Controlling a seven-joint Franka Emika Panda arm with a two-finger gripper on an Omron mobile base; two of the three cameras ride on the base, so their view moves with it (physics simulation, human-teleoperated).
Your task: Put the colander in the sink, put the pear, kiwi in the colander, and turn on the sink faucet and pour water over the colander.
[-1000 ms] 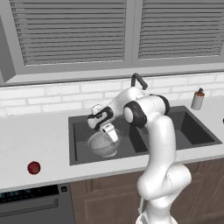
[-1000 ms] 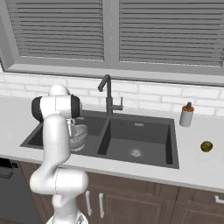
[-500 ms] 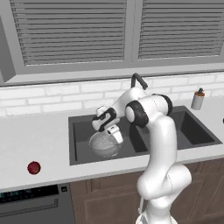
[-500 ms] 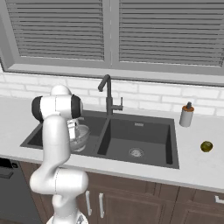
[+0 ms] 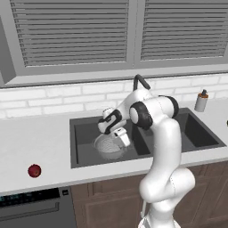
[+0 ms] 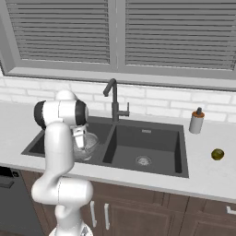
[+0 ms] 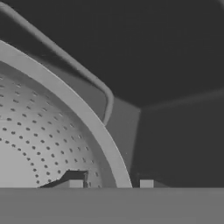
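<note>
The silvery perforated colander (image 5: 109, 144) (image 6: 87, 145) (image 7: 52, 144) sits in the left basin of the dark grey sink (image 5: 84, 129) (image 6: 152, 138). My gripper (image 5: 121, 138) (image 6: 79, 138) (image 7: 110, 183) is down at its right rim. In the hand view the two tips straddle the rim with a small gap on each side, so it is slightly open. The dark red pear (image 5: 34, 170) lies on the counter left of the sink. The olive-yellow kiwi (image 6: 217, 154) lies on the counter to the right. The faucet (image 5: 140, 82) (image 6: 113, 99) stands behind the divider, with no stream showing.
A small soap bottle (image 5: 201, 101) (image 6: 197, 121) stands on the counter behind the sink's right end. The right basin has a round drain (image 6: 143, 160). A white brick wall and shuttered windows close the back.
The colander has gone from tilted in the grip to resting level on the basin floor. The fingers have parted a little at its rim. The arm has barely moved.
</note>
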